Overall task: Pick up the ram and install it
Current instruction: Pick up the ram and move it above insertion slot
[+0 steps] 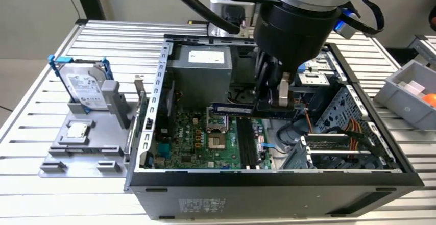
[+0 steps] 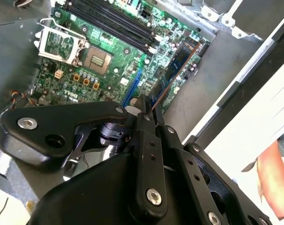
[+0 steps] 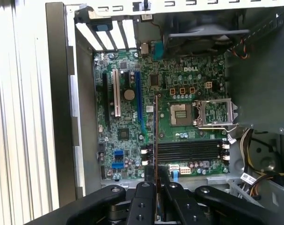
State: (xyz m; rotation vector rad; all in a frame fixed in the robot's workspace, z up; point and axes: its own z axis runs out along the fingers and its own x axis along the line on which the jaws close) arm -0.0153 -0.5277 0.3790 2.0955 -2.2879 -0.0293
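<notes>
The gripper is pressed together on the ram, pinching the stick near its middle. In the first wrist view the stick appears edge-on as a thin line running out from the fingers. In the exterior view the ram hangs level and clear above the motherboard, touching nothing but the gripper.

Below it lie the four black memory slots, all unfilled, beside the open processor socket. All of this sits inside the opened computer case.

Judged step: pickup is complete and the carry to the slots is in hand; the stick is not yet seated. It currently lies across the slots, so seating calls for a quarter turn to match slot direction, then a straight, even press.

Further off, a hard drive stands on the table.
</notes>
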